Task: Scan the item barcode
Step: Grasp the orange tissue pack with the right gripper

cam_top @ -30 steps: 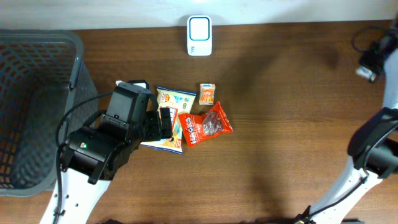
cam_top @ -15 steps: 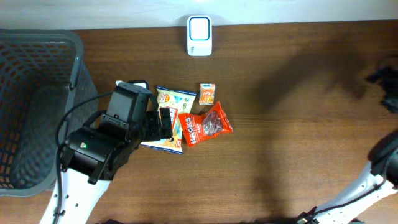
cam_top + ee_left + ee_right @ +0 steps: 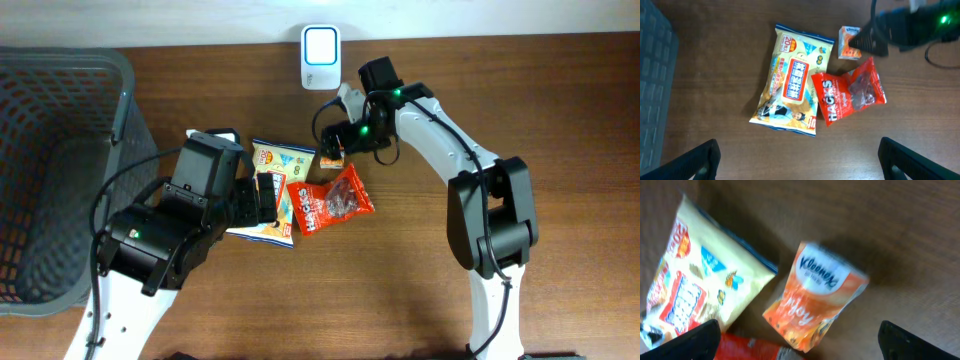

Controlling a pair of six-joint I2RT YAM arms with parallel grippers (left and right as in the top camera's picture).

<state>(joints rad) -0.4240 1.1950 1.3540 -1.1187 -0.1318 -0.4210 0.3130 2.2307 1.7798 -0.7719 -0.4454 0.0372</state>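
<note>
Left arm: held high above the near-left of the table (image 3: 420,280). The left claw (image 3: 265,197) points right toward the packets, fingers apart, holding nothing. Pose same as a second ago.
Grey basket (image 3: 125,90): far left.
Yellow snack bag (image 3: 272,165): lies flat, with the red pouch (image 3: 330,200) against its right edge.
Orange tissue pack (image 3: 815,300): lies on the table just beyond the red pouch.
Right arm: a second ago it was drawn back at the right edge. It now reaches across leftward, with the right claw (image 3: 335,140) over the tissue pack, fingers wide apart, holding nothing.
White scanner (image 3: 320,44): far edge.
</note>
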